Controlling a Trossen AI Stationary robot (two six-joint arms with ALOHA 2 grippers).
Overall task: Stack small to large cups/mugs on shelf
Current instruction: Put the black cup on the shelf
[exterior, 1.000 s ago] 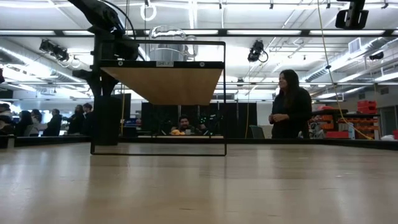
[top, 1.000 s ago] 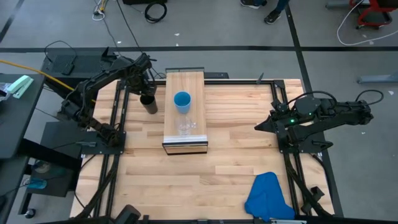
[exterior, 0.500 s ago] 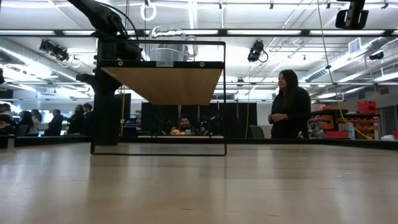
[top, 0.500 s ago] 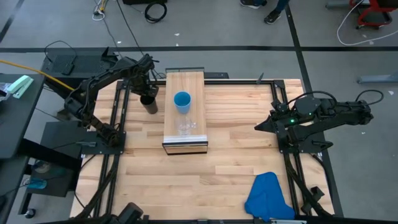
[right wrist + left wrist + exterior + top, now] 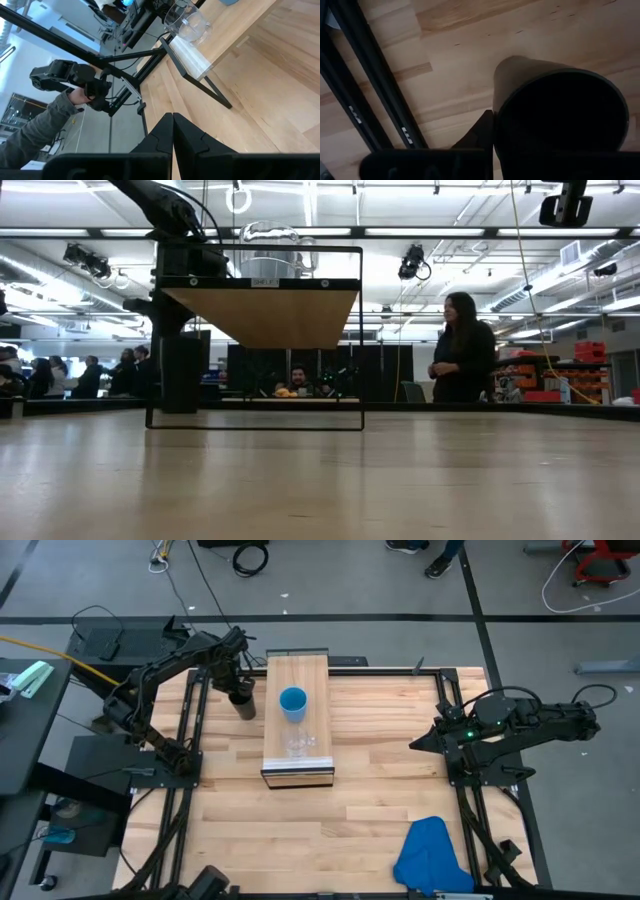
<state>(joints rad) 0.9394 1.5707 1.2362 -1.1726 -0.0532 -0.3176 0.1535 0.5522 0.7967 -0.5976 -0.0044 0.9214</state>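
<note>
A blue cloth is lying on the wooden tabletop, well in front of the shelf and off to its right. The right gripper is waiting to the right of the shelf, apart from it, with its fingers pressed together on nothing. The shelf, a long narrow board, is sitting raised on a dark wire frame. The small clear glass mug is standing near the shelf's front end, and the bright-blue cup is standing just behind it, around the middle of the board. The left gripper is hanging just to the left of the shelf, level with the blue cup, its fingers pinching the rim of the tall black cup. That black cup is standing upright on the tabletop beside the shelf, directly under the gripper. Beyond the shelf, a person in dark clothes is standing in the room.
</note>
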